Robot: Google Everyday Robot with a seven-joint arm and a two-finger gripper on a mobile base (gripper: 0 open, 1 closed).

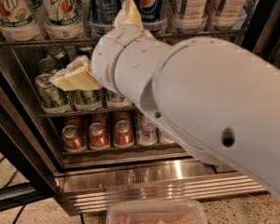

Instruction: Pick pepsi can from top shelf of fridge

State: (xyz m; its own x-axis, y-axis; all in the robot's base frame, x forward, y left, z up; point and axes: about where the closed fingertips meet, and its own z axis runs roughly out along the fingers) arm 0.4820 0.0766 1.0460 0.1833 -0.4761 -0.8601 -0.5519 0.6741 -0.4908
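The pepsi can (104, 3), dark blue with a globe logo, stands on the top shelf (32, 42) of the fridge (168, 183), between a blue can with white small print and the white bottles. My gripper (105, 45) is in front of the shelves, just below and in front of the pepsi can. It is open and empty. One tan finger (77, 77) points left over the green cans, the other finger (130, 14) points up between the two blue cans. My white arm hides the right part of the lower racks.
White bottles (191, 6) fill the top shelf's right side. Green cans (49, 90) stand on the middle rack and red cans (99, 134) on the lower one. The black door frame (14, 143) runs down the left. A clear plastic container (154, 213) lies on the floor.
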